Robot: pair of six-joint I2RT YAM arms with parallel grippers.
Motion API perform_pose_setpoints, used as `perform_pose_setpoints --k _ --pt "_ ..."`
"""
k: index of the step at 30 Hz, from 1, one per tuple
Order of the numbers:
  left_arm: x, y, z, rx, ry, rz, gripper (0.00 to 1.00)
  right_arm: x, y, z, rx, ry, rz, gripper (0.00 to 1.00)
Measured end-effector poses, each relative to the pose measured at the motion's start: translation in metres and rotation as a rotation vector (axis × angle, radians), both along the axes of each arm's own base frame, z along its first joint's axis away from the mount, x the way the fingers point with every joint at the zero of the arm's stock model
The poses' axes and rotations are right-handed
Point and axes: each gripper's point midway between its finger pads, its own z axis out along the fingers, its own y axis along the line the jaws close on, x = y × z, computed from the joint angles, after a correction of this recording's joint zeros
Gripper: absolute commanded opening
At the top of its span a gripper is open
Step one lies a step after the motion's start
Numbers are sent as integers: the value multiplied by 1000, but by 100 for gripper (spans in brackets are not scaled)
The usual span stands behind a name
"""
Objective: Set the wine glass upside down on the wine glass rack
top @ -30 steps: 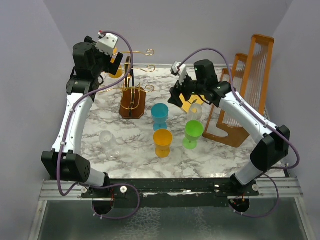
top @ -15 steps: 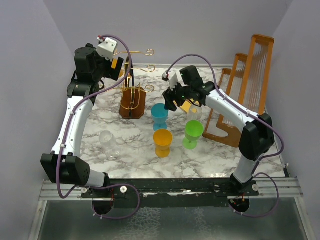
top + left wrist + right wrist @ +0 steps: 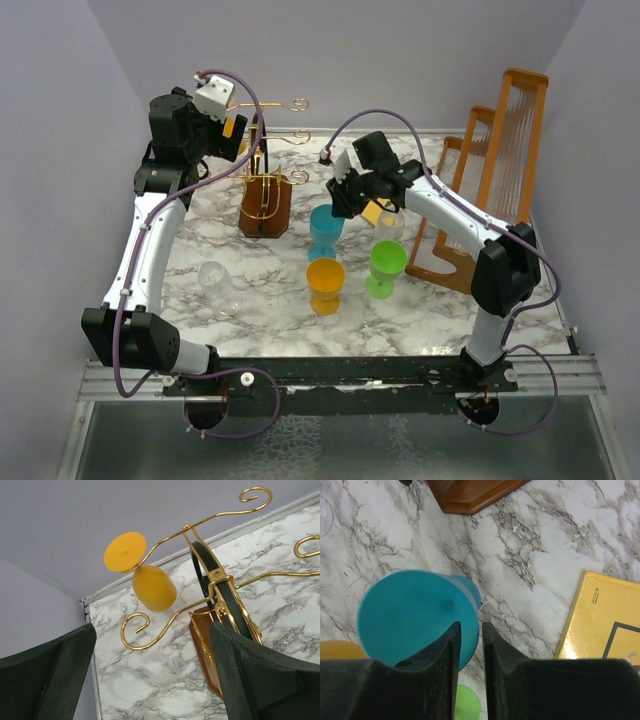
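A blue wine glass [image 3: 322, 228] stands upright in the middle of the marble table. My right gripper [image 3: 343, 203] reaches down onto its rim. In the right wrist view the jaws [image 3: 471, 626] are nearly together, one finger inside the blue bowl [image 3: 410, 615] and the other outside, with the rim wall between them. The gold wire wine glass rack [image 3: 265, 190] stands at the back left on its brown block. A yellow glass [image 3: 152, 587] hangs upside down from one curled arm [image 3: 220, 580]. My left gripper [image 3: 234, 133] hovers open beside the rack, holding nothing [image 3: 152, 627].
An orange glass [image 3: 326, 280] and a green glass [image 3: 386, 265] stand in front of the blue one. One clear glass [image 3: 215, 280] is at the left, another [image 3: 390, 222] by the right arm. A yellow card [image 3: 605, 615] lies nearby. Tall wooden frames [image 3: 490, 170] fill the right side.
My right arm moved down to the blue glass, and its jaws are closing on the rim. The left arm has barely moved.
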Motion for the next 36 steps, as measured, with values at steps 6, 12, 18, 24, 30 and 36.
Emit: perform_pose_setpoints --k 6,12,18,24,30,36 --pt "0 0 0 0 0 0 99 -4 -4 -8 -30 21 13 3" --pt "0 0 0 0 0 0 99 4 -7 0 -47 -18 -4 1" --pt "0 0 0 -15 4 7 99 25 -13 31 -49 -127 -53 1" --pt "1 2 3 -56 4 43 99 51 -30 80 -42 -298 -135 1" --pt "-1 -8 25 -169 -19 30 97 72 -58 130 -54 -468 -244 1" --pt "-10 -42 45 -333 -7 -114 89 76 -74 199 7 -619 -334 1"
